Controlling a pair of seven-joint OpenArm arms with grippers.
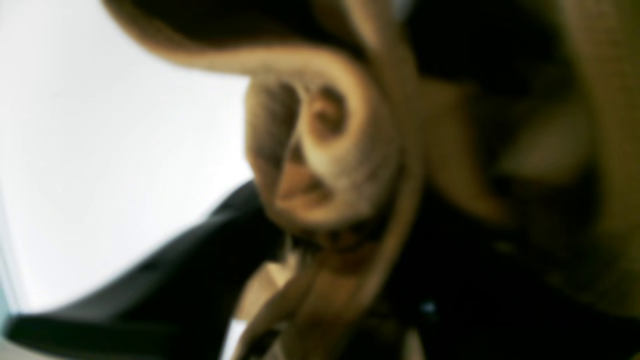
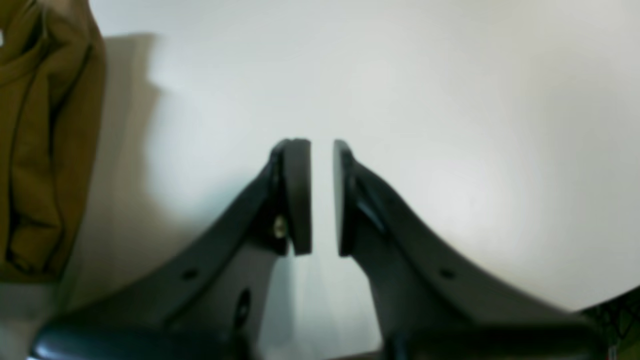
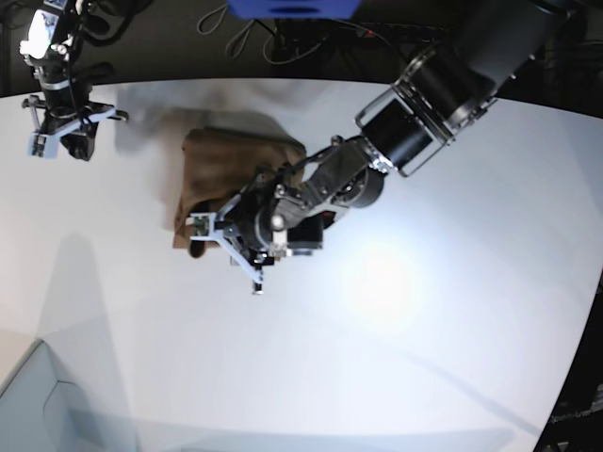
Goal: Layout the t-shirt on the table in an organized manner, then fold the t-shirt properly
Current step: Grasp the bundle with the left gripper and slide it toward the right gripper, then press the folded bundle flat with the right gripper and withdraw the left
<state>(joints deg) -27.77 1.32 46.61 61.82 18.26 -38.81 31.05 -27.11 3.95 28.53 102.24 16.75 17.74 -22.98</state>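
Observation:
The brown t-shirt (image 3: pixel 226 160) lies folded in a compact bundle on the white table (image 3: pixel 424 330), left of centre. My left gripper (image 3: pixel 224 247) is down at the bundle's near edge. In the left wrist view, blurred folds of the t-shirt (image 1: pixel 325 165) fill the frame right in front of the camera, between two dark fingers (image 1: pixel 165 285). The blur hides whether the jaws hold the cloth. My right gripper (image 2: pixel 322 145) hovers over the bare table (image 2: pixel 450 100) with its pads almost together and nothing between them. The t-shirt (image 2: pixel 40 125) lies to its right.
The right arm (image 3: pixel 58 113) stands at the table's far left corner. Cables and dark floor (image 3: pixel 283 42) run behind the far edge. A pale box (image 3: pixel 38 405) sits at the near left. The table's curved edge (image 3: pixel 575 358) drops off at the right.

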